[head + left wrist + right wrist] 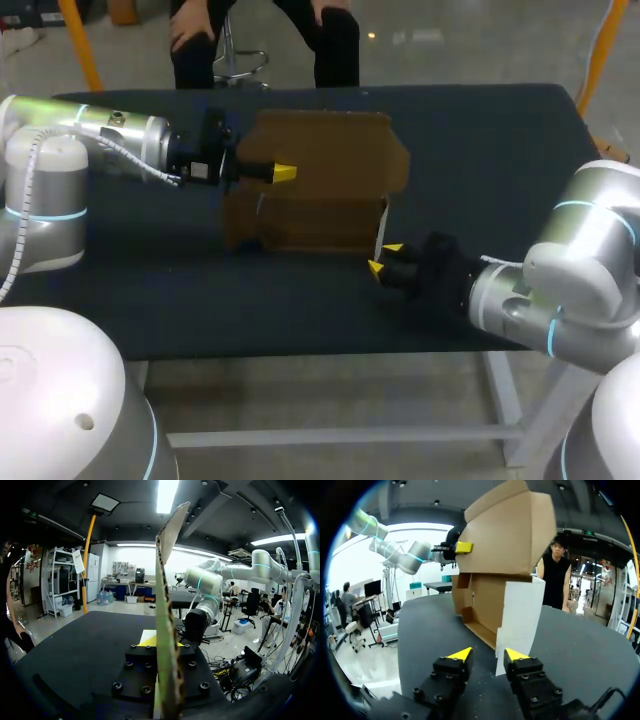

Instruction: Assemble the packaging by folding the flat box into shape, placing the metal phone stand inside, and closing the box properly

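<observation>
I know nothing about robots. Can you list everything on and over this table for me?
table: one, black, under everything.
cardboard box: one, brown, partly folded, at the middle of the table, with one large flap raised.
white sheet: one, white, upright at the box's open end, just ahead of the right gripper; I cannot tell whether it is joined to the box.
metal phone stand: none in view.
left gripper: one, black with yellow tips, reaching in from the left, shut on the box's raised flap.
right gripper: one, black with yellow tips, low at the box's near right corner, fingers open.
</observation>
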